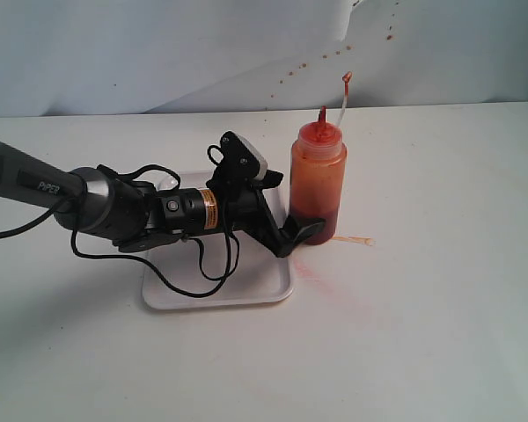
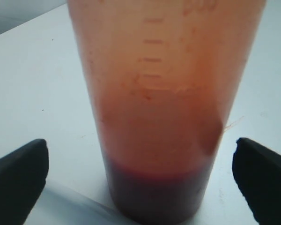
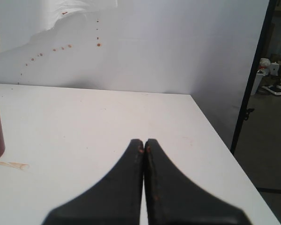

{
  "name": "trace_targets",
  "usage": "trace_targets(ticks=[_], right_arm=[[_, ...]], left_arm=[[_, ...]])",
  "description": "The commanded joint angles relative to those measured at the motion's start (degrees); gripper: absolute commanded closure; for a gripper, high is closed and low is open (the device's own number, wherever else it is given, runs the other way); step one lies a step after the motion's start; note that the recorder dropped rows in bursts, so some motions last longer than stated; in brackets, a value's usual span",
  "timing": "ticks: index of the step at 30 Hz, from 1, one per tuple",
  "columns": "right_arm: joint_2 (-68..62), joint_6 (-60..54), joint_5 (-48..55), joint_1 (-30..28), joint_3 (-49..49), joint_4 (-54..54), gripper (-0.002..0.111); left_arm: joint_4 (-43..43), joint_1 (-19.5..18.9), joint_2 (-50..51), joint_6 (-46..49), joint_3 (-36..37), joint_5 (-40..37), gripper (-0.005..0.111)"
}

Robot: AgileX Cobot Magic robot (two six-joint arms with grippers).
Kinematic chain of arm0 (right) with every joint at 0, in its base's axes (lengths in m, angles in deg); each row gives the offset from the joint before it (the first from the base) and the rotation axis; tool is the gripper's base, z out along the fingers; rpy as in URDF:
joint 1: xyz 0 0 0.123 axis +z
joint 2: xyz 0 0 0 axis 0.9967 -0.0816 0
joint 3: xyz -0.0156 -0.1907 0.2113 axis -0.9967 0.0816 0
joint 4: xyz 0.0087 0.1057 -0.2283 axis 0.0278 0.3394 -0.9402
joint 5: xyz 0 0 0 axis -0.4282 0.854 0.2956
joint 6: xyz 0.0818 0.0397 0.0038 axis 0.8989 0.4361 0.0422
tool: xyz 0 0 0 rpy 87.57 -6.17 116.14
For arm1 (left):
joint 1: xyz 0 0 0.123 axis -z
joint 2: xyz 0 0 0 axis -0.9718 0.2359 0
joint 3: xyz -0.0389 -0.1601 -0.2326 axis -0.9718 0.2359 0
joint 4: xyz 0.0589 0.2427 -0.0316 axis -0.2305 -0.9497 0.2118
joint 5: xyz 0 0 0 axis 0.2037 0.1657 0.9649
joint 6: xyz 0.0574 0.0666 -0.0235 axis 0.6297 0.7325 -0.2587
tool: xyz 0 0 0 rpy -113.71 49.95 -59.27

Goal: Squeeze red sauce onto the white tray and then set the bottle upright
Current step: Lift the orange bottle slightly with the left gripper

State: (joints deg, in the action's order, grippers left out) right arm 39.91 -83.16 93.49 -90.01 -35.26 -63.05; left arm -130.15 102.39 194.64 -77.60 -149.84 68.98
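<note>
One bottle (image 1: 318, 180) stood upright mid-frame in the exterior view, on the table (image 1: 440, 264) just right of the one white tray (image 1: 246, 294), red sauce (image 2: 154, 187) pooled in its base (a dark layer), the left claw (image 2: 140, 152) spread wide around it without touching, the right claw (image 3: 144, 145) pressed closed and empty.

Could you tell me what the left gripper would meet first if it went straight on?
The left gripper would meet the bottle first; it stands upright directly ahead, between the open jaws.

The white table (image 1: 440, 290) carried the white tray (image 1: 246, 296). The bottle (image 1: 318, 176) stood upright just beside it, near orange smears (image 1: 352, 239).
</note>
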Motion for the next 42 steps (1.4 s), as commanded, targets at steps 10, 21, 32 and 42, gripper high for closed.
trace_targets(ticks=[10,21,32,42], right_arm=[[0.1,-0.1,-0.2,0.2,0.2,0.5,0.108],[0.1,-0.1,-0.2,0.2,0.2,0.5,0.108],[0.1,-0.1,-0.2,0.2,0.2,0.5,0.108],[0.1,-0.1,-0.2,0.2,0.2,0.5,0.108]], left_arm=[[0.8,0.2,0.1,-0.5,-0.2,3.8,0.003],[0.8,0.2,0.1,0.9,-0.2,1.9,0.003],[1.0,4.2,5.1,0.7,-9.5,-0.9,0.003],[4.1,5.9,6.8,0.9,-12.1,-2.5,0.003]])
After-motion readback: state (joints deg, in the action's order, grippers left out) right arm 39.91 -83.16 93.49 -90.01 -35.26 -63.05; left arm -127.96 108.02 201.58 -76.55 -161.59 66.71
